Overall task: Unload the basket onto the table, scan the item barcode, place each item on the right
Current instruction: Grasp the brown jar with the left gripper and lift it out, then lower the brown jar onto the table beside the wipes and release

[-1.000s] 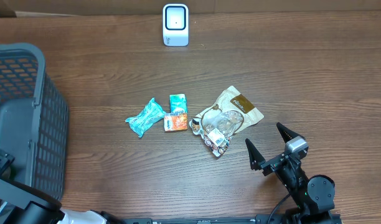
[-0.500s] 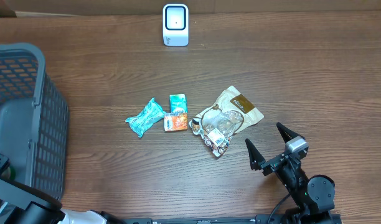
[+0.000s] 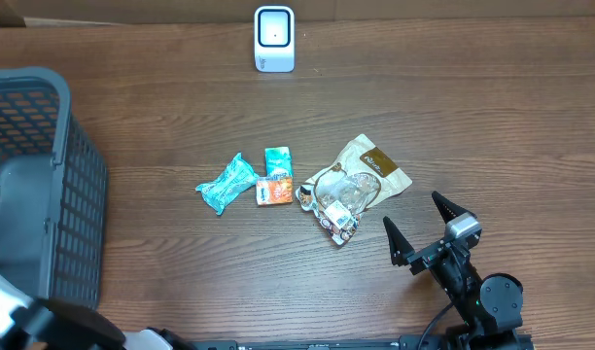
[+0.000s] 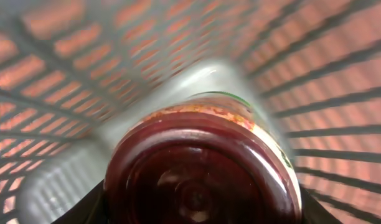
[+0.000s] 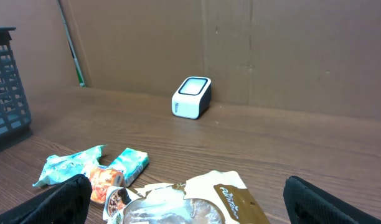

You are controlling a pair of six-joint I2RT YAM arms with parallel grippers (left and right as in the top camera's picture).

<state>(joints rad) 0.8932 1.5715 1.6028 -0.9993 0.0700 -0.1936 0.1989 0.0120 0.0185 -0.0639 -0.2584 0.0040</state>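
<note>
Overhead: the right gripper (image 3: 424, 230) sits well right of the grey plastic mesh basket (image 3: 84, 194), jaws spread fully, empty. Left wrist: inside the basket, the left gripper (image 4: 200, 211) clamps a glass jar of dark red preserve (image 4: 203, 168), jaws half open. Right wrist: teal and orange snack packets (image 5: 69, 165) lie right of the basket

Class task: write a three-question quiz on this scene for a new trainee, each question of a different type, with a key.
1. True or false: the right gripper is open and empty.
2. Where is the jar? A) held by the right gripper B) inside the basket, between the fingers of the left gripper C) held by both grippers
3. Fill in: in the overhead view the teal packet lies to the ____ of the brown pouch.
Key: 1 true; 2 B; 3 left.
</note>
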